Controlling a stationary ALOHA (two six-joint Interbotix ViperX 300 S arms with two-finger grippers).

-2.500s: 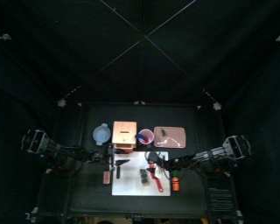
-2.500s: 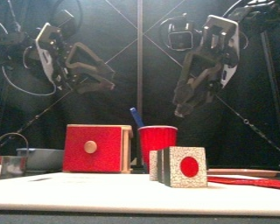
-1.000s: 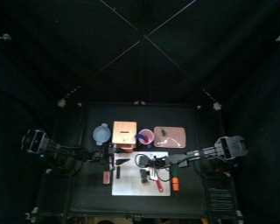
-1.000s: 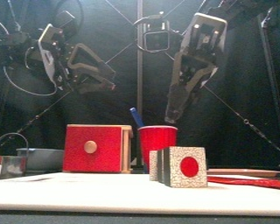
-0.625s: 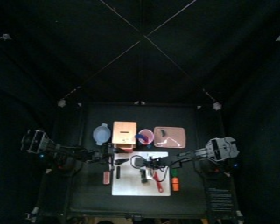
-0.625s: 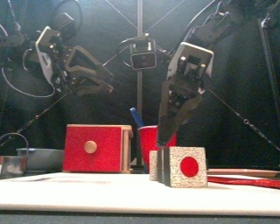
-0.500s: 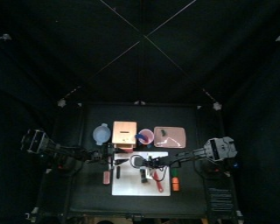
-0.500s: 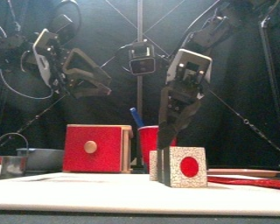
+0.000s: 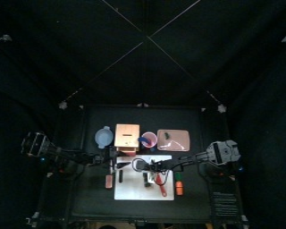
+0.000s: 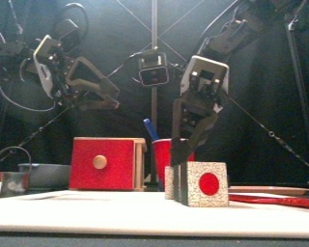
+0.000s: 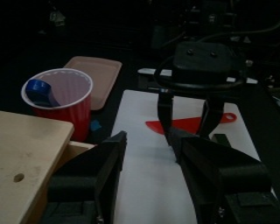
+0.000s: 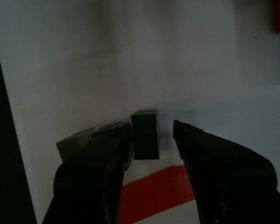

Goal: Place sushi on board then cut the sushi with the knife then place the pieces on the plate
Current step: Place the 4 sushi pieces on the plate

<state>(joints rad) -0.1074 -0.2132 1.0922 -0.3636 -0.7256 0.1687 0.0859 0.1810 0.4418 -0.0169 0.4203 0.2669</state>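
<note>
— Sushi roll (image 10: 196, 183) where?
— Sits on the white board (image 9: 131, 190), low centre of the front view, straight beneath the right pincer (image 10: 181, 154).
— Pincer state?
— Released, jaws flanking the end slice's flat faces. Left pincer (image 10: 103, 92) also released, hovering upper left, farther off.

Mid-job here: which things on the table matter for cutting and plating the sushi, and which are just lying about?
For the job:
sushi roll
white board under it
red knife lying on the board
pink tray

Lying about:
wooden box
bowl
red cup with a blue knife in it
</note>
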